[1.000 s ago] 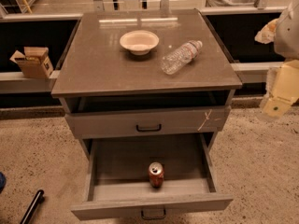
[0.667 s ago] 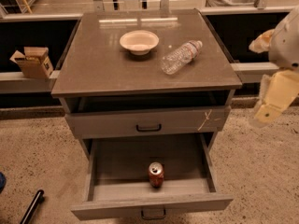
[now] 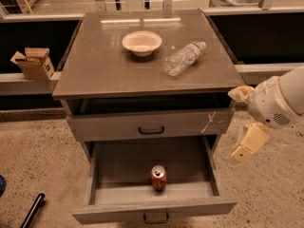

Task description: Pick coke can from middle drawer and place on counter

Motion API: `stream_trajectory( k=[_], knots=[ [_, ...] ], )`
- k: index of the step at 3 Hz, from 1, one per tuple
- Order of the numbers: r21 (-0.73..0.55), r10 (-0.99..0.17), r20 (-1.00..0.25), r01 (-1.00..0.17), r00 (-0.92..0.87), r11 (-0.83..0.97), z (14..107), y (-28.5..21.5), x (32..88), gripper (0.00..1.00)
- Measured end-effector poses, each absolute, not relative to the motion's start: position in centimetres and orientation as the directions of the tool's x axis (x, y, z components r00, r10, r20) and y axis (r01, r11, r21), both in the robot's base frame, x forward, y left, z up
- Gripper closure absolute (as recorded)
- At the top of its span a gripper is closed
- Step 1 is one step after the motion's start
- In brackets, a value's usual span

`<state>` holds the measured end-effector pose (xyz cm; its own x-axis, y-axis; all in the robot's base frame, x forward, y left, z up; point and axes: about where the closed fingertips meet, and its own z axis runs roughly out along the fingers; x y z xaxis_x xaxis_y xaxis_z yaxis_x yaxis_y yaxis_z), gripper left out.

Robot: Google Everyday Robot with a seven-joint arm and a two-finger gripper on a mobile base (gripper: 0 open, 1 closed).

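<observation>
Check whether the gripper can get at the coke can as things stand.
Probably yes. The middle drawer is pulled out, the coke can stands upright near its front with nothing over it, and the gripper hangs open right of the cabinet.

Speckled beige floor (image 3: 42, 141), dark wall panels (image 3: 33, 32), cardboard box (image 3: 33, 63) on pale ledge (image 3: 12, 78)

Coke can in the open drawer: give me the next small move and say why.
Probably swing the gripper in over the middle drawer, toward the coke can. The gripper hangs open off the right side of the cabinet, apart from the can, which stands upright near the drawer's front.
</observation>
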<state>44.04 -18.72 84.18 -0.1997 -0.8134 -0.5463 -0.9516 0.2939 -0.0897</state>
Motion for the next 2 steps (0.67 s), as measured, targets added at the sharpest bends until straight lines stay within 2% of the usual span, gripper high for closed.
stream_trajectory(
  k=[1, 2],
  knots=[
    [-0.097, -0.814, -0.546, -0.951, -0.195, 0.293, 84.1, -18.7, 44.2, 0.0],
    [-0.058, -0.806, -0.57, -0.97, -0.161, 0.235, 81.0, -16.6, 45.1, 0.0]
  ],
)
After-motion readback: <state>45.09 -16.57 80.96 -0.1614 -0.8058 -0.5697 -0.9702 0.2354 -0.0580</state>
